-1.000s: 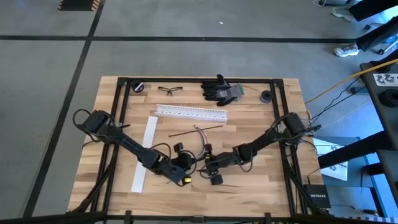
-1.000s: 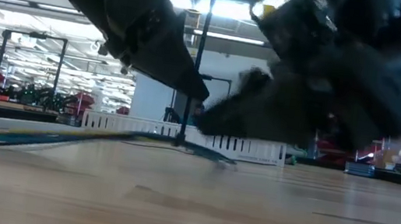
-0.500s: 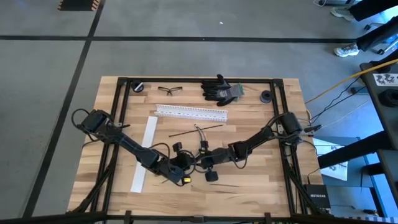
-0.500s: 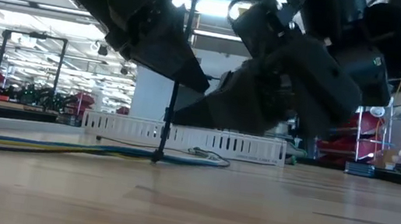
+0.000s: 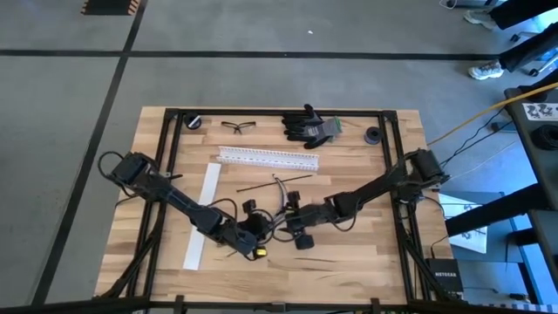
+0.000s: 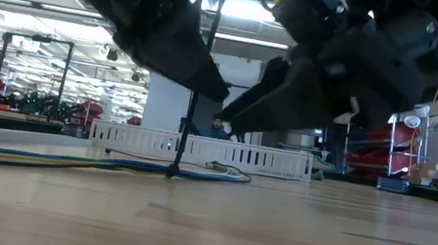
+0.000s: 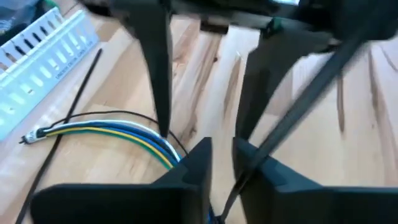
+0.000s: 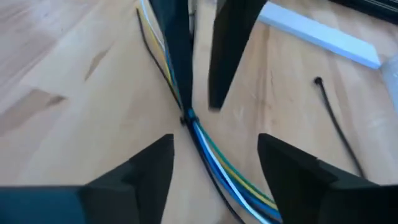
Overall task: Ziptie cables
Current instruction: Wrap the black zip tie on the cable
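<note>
The cables [image 7: 118, 127], a thin bundle of yellow, blue, white and dark wires, lie on the wooden table. A black ziptie is looped round them, its head [image 8: 186, 116] on the bundle. Its strap [image 6: 193, 93] stands up from the table. My left gripper [image 7: 222, 146] points down at the tied spot, its fingers [image 8: 177, 56] nearly shut with the strap between them. My right gripper [image 8: 214, 140] hangs open above the cables, one finger on each side, touching nothing. My left gripper has the ziptie's strap [image 7: 245, 174] in the narrow gap between its two fingers, just above the bundle. The fingers slant down from the table's left side. The strap runs up and away past them, and the tied cables lie on the table below.
A white slotted rail [image 5: 268, 158] lies beyond the cables and a flat white strip [image 5: 202, 214] to their left. Loose black zipties [image 8: 339, 127] lie nearby. Glasses [image 5: 235, 126] and black gloves [image 5: 311, 125] sit at the far edge. A person [image 6: 217, 125] shows far behind.
My right gripper has risen off the cables. The tied part of the cables, held off the table a second ago, now lies on it, with the ziptie's strap still upright.
</note>
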